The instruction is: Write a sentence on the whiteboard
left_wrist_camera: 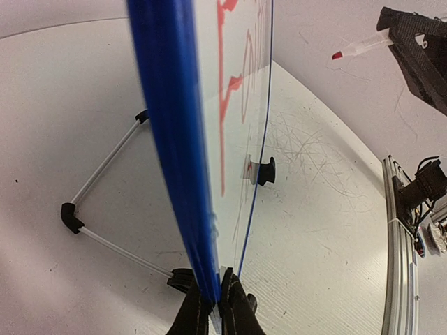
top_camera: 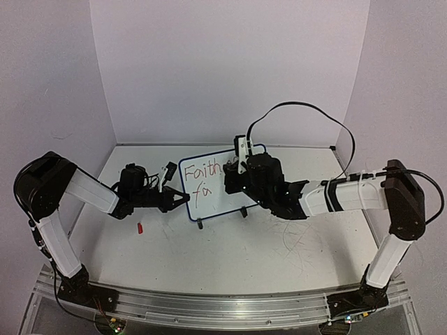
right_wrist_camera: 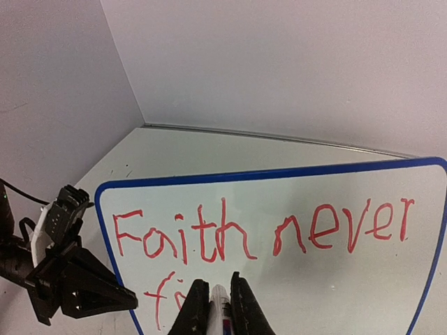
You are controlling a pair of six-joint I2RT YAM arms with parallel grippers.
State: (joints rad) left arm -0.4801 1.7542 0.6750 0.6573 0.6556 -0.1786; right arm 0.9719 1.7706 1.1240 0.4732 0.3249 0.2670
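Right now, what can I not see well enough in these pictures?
- Top view: the right arm covers the right half of the whiteboard; only the start of the sentence shows.
- Right wrist view: the marker and the bottom edge hide its second line.
- Left wrist view: the whiteboard is edge-on, its letters unreadable.
- Top view: the small red thing, too small to name.

Right pincer tight around a marker, before the whiteboard with its red sentence.

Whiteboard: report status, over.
Left pincer shut on whiteboard edge. Right pincer shut on marker, at second line. Sentence reads "Faith never", second line begun. Right arm blocking the board's right half in top view.
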